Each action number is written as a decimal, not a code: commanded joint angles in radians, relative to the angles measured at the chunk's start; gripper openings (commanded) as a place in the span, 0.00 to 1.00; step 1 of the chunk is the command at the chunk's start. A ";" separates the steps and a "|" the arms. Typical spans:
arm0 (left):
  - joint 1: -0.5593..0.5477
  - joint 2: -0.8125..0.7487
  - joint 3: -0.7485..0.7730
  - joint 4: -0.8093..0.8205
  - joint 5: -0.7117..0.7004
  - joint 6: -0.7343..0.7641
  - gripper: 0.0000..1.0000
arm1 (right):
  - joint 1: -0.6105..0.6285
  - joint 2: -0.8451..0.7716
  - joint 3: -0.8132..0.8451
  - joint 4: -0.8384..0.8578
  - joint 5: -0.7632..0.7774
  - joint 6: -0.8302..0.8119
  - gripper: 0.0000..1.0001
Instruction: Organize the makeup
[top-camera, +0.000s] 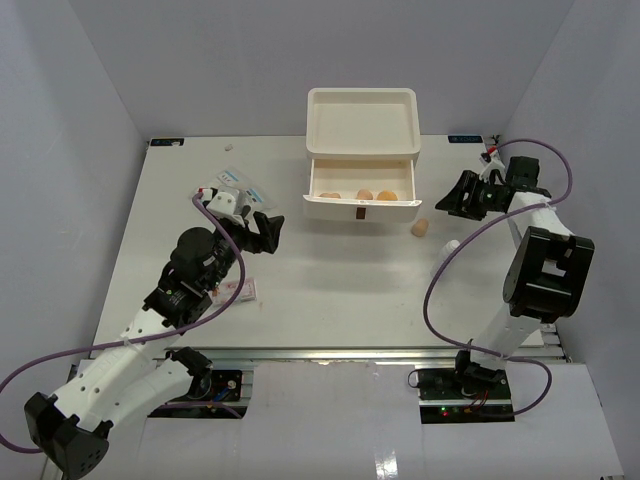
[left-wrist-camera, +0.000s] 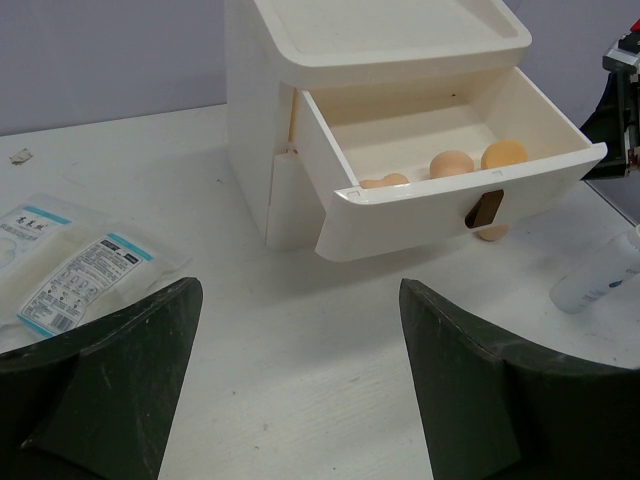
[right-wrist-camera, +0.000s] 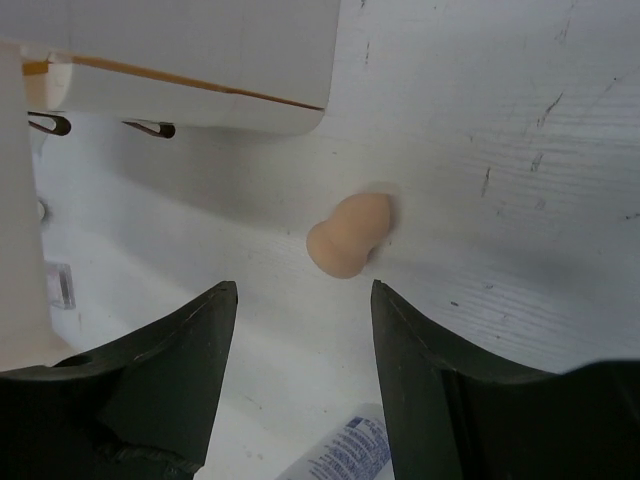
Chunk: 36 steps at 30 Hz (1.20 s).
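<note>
Three tan sponges (top-camera: 364, 196) lie in the pulled-out top drawer (top-camera: 360, 208) of the white box (top-camera: 361, 118); they also show in the left wrist view (left-wrist-camera: 452, 163). A fourth tan sponge (top-camera: 421, 228) lies on the table right of the drawer, just ahead of my open, empty right gripper (top-camera: 446, 203) in the right wrist view (right-wrist-camera: 350, 236). A white tube (top-camera: 445, 256) lies near it. Clear packets (top-camera: 240, 186) lie at the back left. A pink-labelled packet (top-camera: 241, 291) lies by my left arm. My left gripper (top-camera: 266, 232) is open and empty above the table.
The box stands at the back centre with its lower drawers shut. White walls enclose the table (top-camera: 340, 285) on the left, back and right. The right arm's purple cable (top-camera: 432, 300) loops over the right part of the table.
</note>
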 joint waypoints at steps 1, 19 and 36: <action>0.008 -0.002 0.001 0.009 0.014 0.012 0.91 | 0.008 0.071 0.011 0.078 -0.034 0.065 0.63; 0.014 0.017 -0.001 0.009 0.017 0.015 0.91 | 0.093 0.253 0.012 0.125 0.012 0.108 0.61; 0.016 0.020 -0.001 0.008 0.009 0.019 0.91 | 0.100 0.203 -0.031 0.121 0.084 0.065 0.16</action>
